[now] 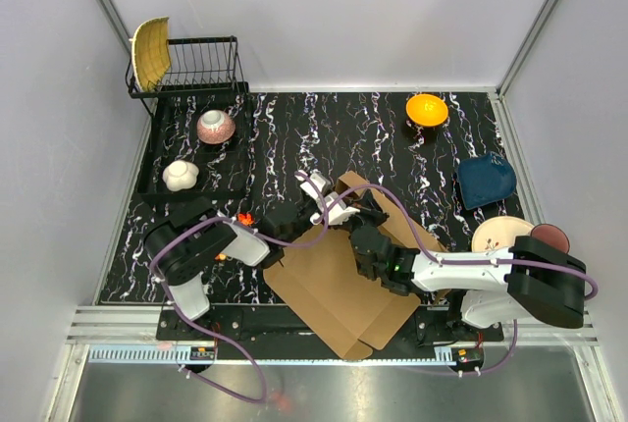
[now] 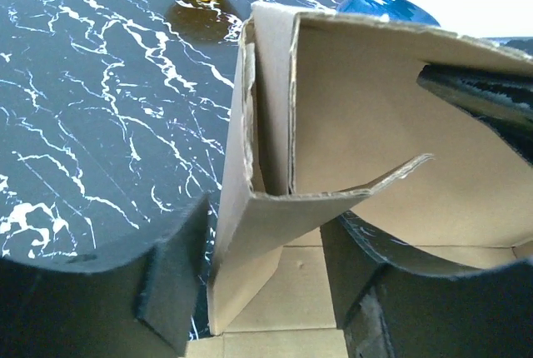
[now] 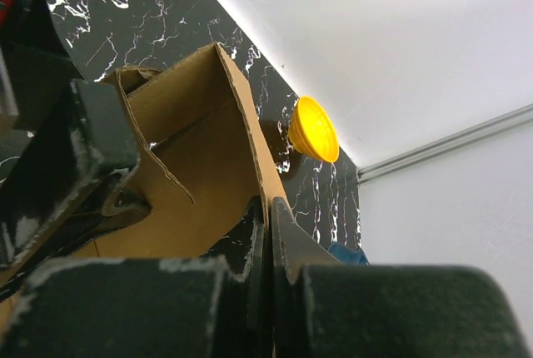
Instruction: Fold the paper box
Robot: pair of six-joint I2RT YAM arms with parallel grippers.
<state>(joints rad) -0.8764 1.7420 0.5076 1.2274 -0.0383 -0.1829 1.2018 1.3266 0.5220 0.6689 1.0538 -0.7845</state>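
The paper box [image 1: 334,294] lies half-formed at the middle of the near edge of the black marbled table [image 1: 324,132]. Its flat panels spread toward the arm bases and its raised walls stand at the far end, between the two arms.

The left gripper [image 2: 265,287] comes at those walls from the left. Its jaws stand apart and straddle an upright corner flap, one finger [image 2: 179,287] outside on the table side and the other inside the box.

The right gripper [image 3: 271,250] reaches in from the right. Its jaws are pressed together on the top edge of a tall side wall, and the cardboard runs straight into the slit between them.

The overhead view alone gives the whole layout: the box's flat part juts past the table's near edge, and a dish rack [image 1: 196,64] stands at the far left corner. The left wrist view alone shows the doubled, torn-edged corner and a curved loose flap inside. The right wrist view alone shows the pinch on the wall.

An orange bowl [image 1: 427,108] sits beyond the box, and a blue bowl [image 1: 486,182] sits to its right.
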